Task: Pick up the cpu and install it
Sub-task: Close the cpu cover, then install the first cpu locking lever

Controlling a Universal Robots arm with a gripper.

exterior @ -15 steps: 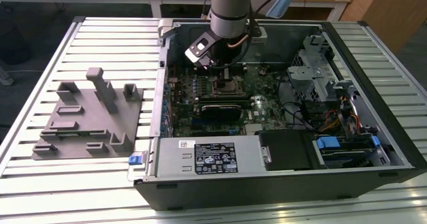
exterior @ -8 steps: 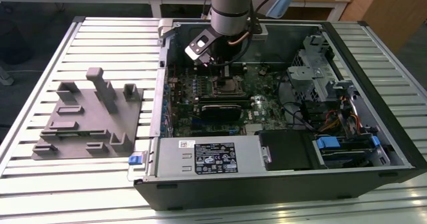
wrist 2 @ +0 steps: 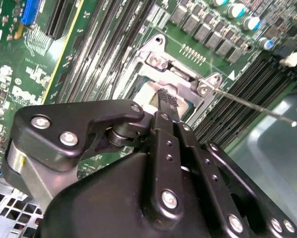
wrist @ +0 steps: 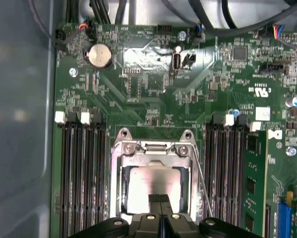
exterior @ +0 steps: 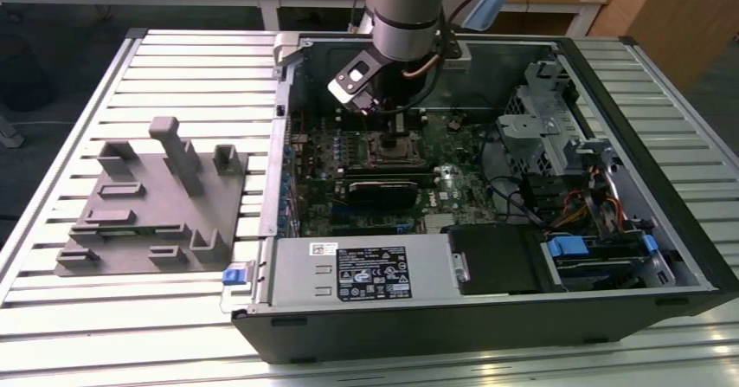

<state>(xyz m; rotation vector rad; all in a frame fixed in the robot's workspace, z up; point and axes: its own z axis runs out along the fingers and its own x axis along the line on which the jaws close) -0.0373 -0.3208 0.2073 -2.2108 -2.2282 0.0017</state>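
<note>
The cpu [wrist: 151, 186] lies flat within the socket frame [wrist: 119, 153] on the motherboard [wrist: 153, 99], silver top up. The gripper [wrist: 160, 198] hangs directly over it, fingers pressed together, pinching nothing. Judged step: seating. Correct seating calls for square alignment and light, even pressure.

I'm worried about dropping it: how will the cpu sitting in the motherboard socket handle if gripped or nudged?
Likely stiff: the cpu is a flat square with a metal-looking top. That smooth, shiny top probably makes it slippery. Being thin and lying flat inside the socket frame, it should neither roll nor tip.
</note>
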